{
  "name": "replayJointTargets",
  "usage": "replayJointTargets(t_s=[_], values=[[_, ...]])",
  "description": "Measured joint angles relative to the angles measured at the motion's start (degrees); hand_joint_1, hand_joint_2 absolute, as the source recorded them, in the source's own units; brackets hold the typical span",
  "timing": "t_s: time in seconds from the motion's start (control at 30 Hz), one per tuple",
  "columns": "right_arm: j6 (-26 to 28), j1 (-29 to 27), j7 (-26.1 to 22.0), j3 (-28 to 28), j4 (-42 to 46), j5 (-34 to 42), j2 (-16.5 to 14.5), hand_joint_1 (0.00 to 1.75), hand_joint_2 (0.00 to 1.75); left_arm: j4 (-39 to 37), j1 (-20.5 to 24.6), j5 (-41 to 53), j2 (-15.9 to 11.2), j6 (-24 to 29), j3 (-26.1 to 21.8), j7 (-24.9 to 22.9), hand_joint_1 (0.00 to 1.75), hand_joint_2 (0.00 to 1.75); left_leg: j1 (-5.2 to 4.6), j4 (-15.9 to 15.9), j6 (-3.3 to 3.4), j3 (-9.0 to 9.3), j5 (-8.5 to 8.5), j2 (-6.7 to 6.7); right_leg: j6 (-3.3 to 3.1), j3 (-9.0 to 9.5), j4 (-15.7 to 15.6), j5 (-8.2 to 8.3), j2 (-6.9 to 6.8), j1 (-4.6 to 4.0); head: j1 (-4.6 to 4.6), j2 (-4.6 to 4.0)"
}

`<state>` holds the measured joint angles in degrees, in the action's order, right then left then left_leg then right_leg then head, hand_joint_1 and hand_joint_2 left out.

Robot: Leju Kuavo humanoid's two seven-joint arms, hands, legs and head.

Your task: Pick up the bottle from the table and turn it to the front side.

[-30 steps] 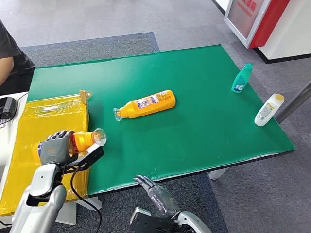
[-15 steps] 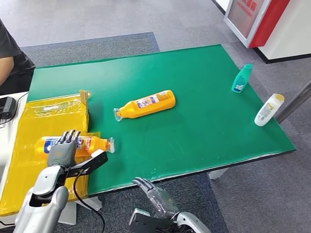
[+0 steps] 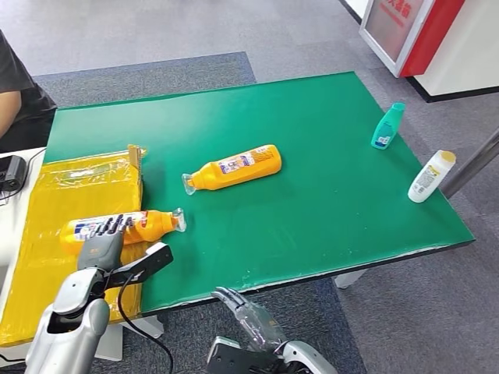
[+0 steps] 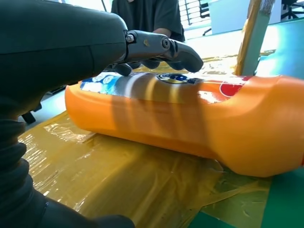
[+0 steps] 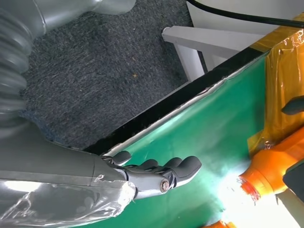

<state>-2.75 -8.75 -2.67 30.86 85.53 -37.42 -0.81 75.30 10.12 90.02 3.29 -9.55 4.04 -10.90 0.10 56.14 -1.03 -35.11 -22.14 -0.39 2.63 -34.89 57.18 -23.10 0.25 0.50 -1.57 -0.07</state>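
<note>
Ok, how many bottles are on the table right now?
4. One orange bottle lies on the yellow sheet by the left hand. Another orange bottle lies mid-table. A teal bottle and a white bottle sit near the far right edge.

Orange bottle [image 4: 186, 118] lying label-up on yellow film [image 4: 118, 183], left hand [image 4: 107, 45] fingers [image 4: 172, 47] spread just above it, perhaps touching

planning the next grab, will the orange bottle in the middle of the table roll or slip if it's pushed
The orange bottle lies on its side on the green table, so a sideways push would probably roll it. Its smooth plastic looks somewhat slippery. It seems stiff enough to keep its shape.
</note>
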Motion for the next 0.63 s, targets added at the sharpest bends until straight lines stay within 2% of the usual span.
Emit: replayJointTargets(t_s=[0.17, 0.37, 0.5, 0.63], values=[[0.55, -0.36, 0.47, -0.20, 0.11, 0.04, 0.03, 0.00, 1.75, 2.42, -2.25, -6.10, 1.68, 2.54, -1.88, 5.89, 0.00, 1.75, -0.01, 0.00, 0.02, 0.00, 0.01, 0.01, 0.01, -0.01, 0.00, 0.00, 0.00, 0.01, 0.00, 0.00], [2.00, -2.00, 1.52, -1.36, 1.60, -0.03, 0.40, 0.00, 1.75, 12.74, -9.05, -20.41, 4.07, 4.59, -3.27, 12.81, 0.00, 1.75, -0.03, 0.00, 0.01, -0.01, -0.10, 0.02, 0.01, -0.02, -0.01, -0.05, 0.01, 0.02, 0.00, 0.00], [2.98, -3.65, 1.64, -2.40, 2.84, -0.32, 0.66, 0.00, 1.75, 20.06, -14.75, -35.63, 4.79, 4.30, -4.21, 19.16, 0.00, 1.75, -0.01, 0.00, -0.03, 0.00, -0.18, 0.02, -0.04, -0.03, -0.01, -0.12, 0.02, 0.01, 0.01, 0.00], [3.33, -4.74, 1.63, -3.07, 3.55, -0.45, 0.79, 0.00, 1.75, 24.71, -18.73, -41.27, 4.96, 3.76, -5.19, 21.57, 0.00, 1.75, 0.01, 0.00, -0.03, 0.00, -0.20, 0.02, -0.05, -0.04, 0.00, -0.17, 0.02, 0.00, -0.01, 0.00]])
